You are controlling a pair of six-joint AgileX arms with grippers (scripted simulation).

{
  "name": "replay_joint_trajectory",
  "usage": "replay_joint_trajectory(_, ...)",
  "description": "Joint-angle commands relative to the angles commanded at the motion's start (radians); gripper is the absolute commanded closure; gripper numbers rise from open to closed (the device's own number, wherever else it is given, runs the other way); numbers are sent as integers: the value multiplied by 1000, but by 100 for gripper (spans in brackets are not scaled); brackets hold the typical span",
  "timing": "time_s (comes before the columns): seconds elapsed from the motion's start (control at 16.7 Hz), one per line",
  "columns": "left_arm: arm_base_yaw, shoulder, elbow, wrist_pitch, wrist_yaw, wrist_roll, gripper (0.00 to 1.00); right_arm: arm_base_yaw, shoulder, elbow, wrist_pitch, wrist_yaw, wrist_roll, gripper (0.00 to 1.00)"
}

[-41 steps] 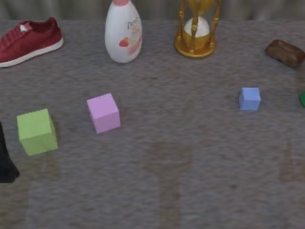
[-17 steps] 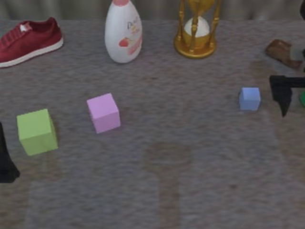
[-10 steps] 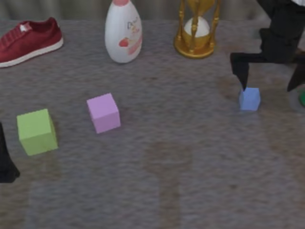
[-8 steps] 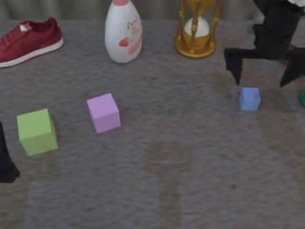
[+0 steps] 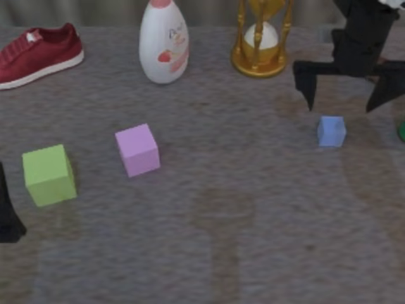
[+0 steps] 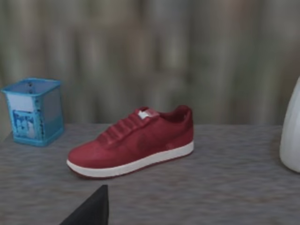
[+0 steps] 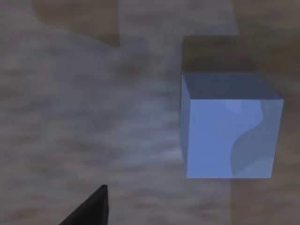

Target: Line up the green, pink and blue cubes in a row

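Grey, mottled cloth covers the whole table [image 5: 209, 253], and a pale curtain hangs behind its far edge. Along that far edge stand a red sneaker [image 5: 39, 54] with a white sole at the left, a white lotion bottle [image 5: 164, 43] with a pink cap, and a golden hourglass [image 5: 262, 38]. Nearer the front on the left sits the green cube [image 5: 49, 175], the largest of the three, with the pink cube [image 5: 137, 149] just to its right and a little farther back, the two apart and not touching. Well away from them, over on the right half of the table, rests the small blue cube [image 5: 331, 131], alone on the cloth. Above and slightly behind it hangs the right gripper [image 5: 347, 90], its two dark fingers spread wide with one tip on each side of the cube's position, touching nothing. From the right wrist camera the blue cube [image 7: 230, 126] fills much of the view, flat on the cloth, with one dark fingertip [image 7: 91, 208] at the edge of the picture. At the far right edge a sliver of a dark green object [image 5: 401, 130] peeks in. The left gripper [image 5: 9, 218] stays parked at the table's left edge beside the green cube; I cannot tell how its fingers stand. Its wrist camera looks across at the sneaker [image 6: 133, 141] and a blue patterned box [image 6: 33, 111] beyond it.
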Motion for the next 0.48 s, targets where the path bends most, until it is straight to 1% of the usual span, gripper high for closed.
replay_joint_trajectory(0.18, 0, 0, 0, 0, 0, 0, 0, 3, 13, -61, 70, 0, -1, 0)
replay_joint_trajectory(0.48, 0, 0, 0, 0, 0, 0, 0, 6, 57, -211, 274, 0, 2, 0)
